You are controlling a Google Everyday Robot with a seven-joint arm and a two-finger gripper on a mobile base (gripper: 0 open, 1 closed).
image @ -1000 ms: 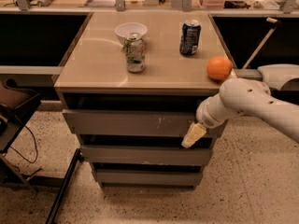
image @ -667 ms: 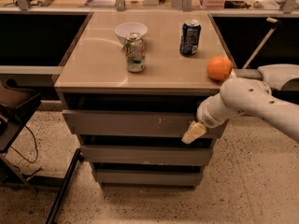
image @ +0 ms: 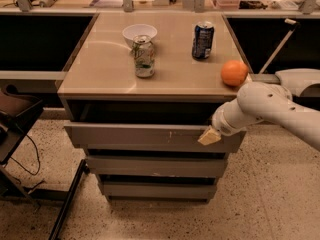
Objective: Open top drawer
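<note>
The top drawer (image: 135, 137) is the widest grey handleless front, just under the tan countertop (image: 100, 74). It has whitish scuff marks right of centre and stands out a little from the cabinet, with a dark gap above it. My gripper (image: 209, 136) is at the right end of this drawer front, its beige tip against the front's upper part. The white arm (image: 260, 106) comes in from the right edge of the view.
On the countertop stand a white bowl (image: 139, 32), a green can (image: 144, 57), a blue can (image: 203, 40) and an orange (image: 234, 73) near the right edge. Two narrower grey drawer fronts (image: 155, 166) lie below. A dark chair or cart (image: 15, 119) stands left.
My gripper has stayed at about the same height at the right end of the top drawer front. The drawer front has come out a little further, and the things on the countertop look unchanged.
</note>
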